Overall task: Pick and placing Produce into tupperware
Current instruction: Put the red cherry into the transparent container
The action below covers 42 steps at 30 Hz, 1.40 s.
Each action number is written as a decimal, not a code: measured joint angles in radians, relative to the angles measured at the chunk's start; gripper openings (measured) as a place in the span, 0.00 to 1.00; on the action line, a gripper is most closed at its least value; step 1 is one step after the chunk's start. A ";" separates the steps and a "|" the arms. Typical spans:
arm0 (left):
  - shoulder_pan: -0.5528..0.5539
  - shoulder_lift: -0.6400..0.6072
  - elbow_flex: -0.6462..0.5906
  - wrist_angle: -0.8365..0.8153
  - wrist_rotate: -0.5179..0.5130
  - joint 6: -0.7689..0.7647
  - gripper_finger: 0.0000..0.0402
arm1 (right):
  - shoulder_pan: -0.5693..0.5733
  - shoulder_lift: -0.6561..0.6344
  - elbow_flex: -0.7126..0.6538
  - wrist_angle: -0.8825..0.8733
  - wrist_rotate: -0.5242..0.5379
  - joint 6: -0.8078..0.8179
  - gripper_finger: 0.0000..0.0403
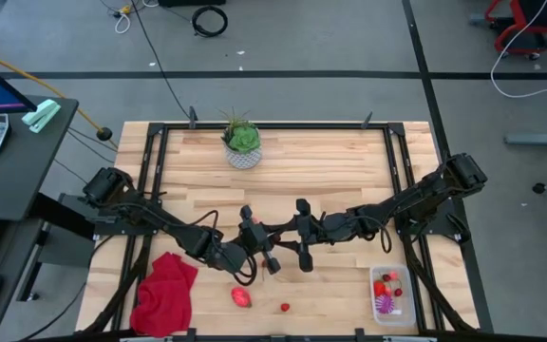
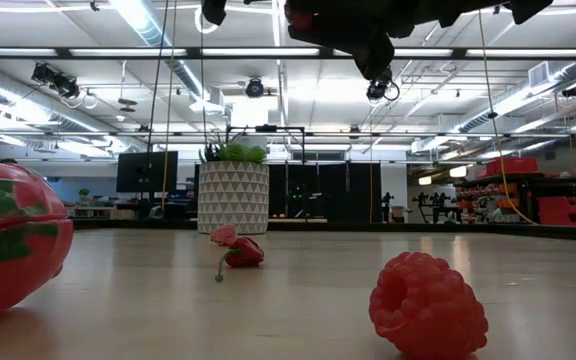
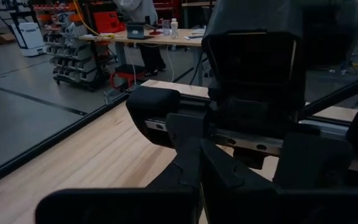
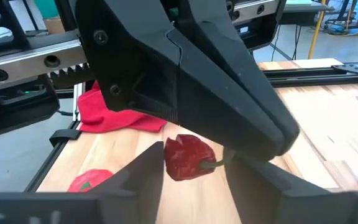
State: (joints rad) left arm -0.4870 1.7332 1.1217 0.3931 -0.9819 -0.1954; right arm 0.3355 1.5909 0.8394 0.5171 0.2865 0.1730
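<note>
A small red pepper-like piece (image 4: pixel 188 157) lies on its side on the table under the two grippers, its wrinkled body one way and its thin green stem the other. The larger oval piece (image 1: pixel 242 297), red-pink with green flecks, rests near the front edge beside the cloth (image 1: pixel 164 293), long axis roughly front to back, with a knobbly berry (image 1: pixel 284 307) just beside it. The tub (image 1: pixel 373 294) at the front right holds red pieces and the purple ball (image 1: pixel 385 305). The right gripper (image 4: pixel 194 163) hangs above the pepper-like piece with fingers parted; the left gripper (image 1: pixel 259 249) is shut.

Left tool (image 1: pixel 259 249) and right tool (image 1: pixel 304 245) crowd mid-table.
</note>
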 joint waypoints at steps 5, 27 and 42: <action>0.000 0.000 0.000 0.000 0.000 -0.001 0.02 | -0.002 0.000 0.000 0.000 0.000 0.000 0.32; -0.006 -0.002 0.000 0.099 0.000 0.156 0.15 | -0.013 -0.008 0.002 -0.211 0.001 0.047 0.21; -0.010 -0.002 0.000 0.136 0.000 0.233 0.32 | 0.054 -0.277 0.001 -0.904 -0.218 0.476 0.21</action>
State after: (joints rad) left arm -0.4965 1.7313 1.1221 0.5296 -0.9821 0.0380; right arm 0.3898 1.3142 0.8403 -0.3869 0.0682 0.6494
